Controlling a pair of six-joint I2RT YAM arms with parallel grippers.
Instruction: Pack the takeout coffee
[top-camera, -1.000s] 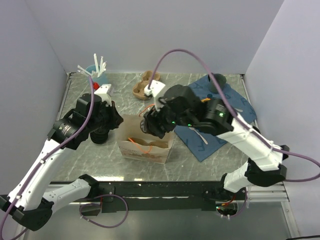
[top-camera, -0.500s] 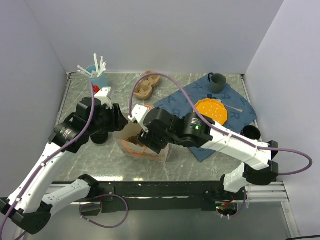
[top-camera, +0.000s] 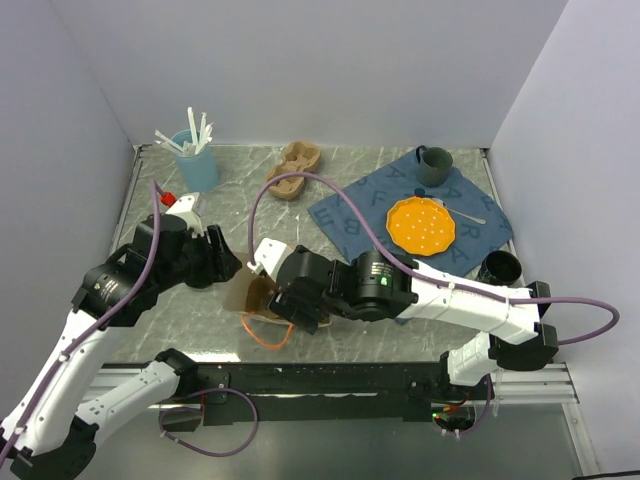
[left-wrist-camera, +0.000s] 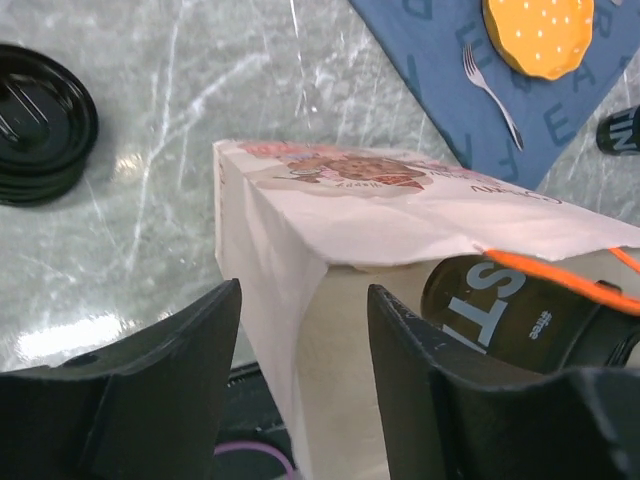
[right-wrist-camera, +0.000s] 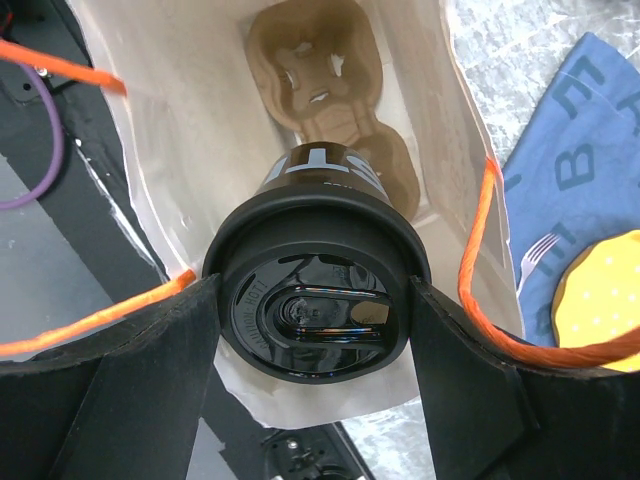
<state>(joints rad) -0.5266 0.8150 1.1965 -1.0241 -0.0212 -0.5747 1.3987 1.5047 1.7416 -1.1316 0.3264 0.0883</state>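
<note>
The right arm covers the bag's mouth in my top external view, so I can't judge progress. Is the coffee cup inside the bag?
Observer: Partly. In the right wrist view the coffee cup, lid on, sits in the mouth of the paper bag, gripped by the right end effector.
Operator: Anything else in the bag?
Observer: Yes, a brown cardboard cup carrier lies deeper inside, beyond the cup.
Operator: And the other arm?
Observer: In the left wrist view the bag's corner sits inside the left end effector. I can't tell whether it is pinched.
</note>
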